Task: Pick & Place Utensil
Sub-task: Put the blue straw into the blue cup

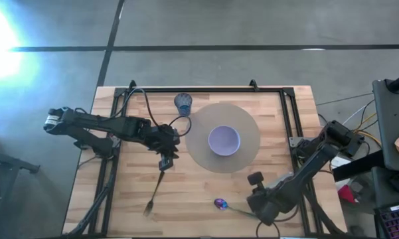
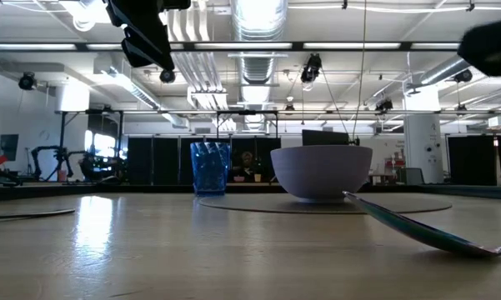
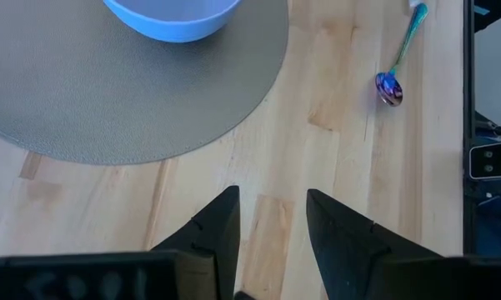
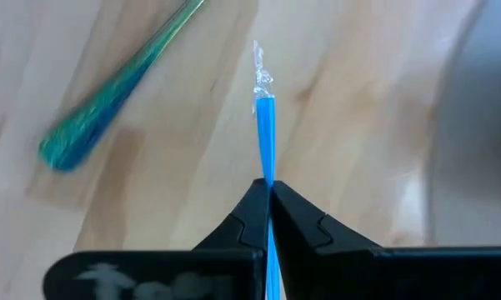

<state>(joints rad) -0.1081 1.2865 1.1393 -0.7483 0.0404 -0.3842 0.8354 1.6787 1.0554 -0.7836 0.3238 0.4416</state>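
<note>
High view: the spoon [image 1: 220,204] lies flat on the table's [image 1: 206,186] near edge, just beside the right gripper [image 4: 269,188]. The fork [image 1: 153,194] lies well to its left. Both look light, stiff and slick, so a pinch across the thin handle seems safest. The right gripper's fingers are pressed together on a thin blue strip [image 4: 266,133] I cannot identify. The left gripper [image 3: 271,204] hovers spread and empty near the fork's handle.

The bowl [image 3: 173,17] is cut off at the left wrist picture's edge. The spoon [image 2: 425,232] runs off the low picture's edge, its handle blurred.
</note>
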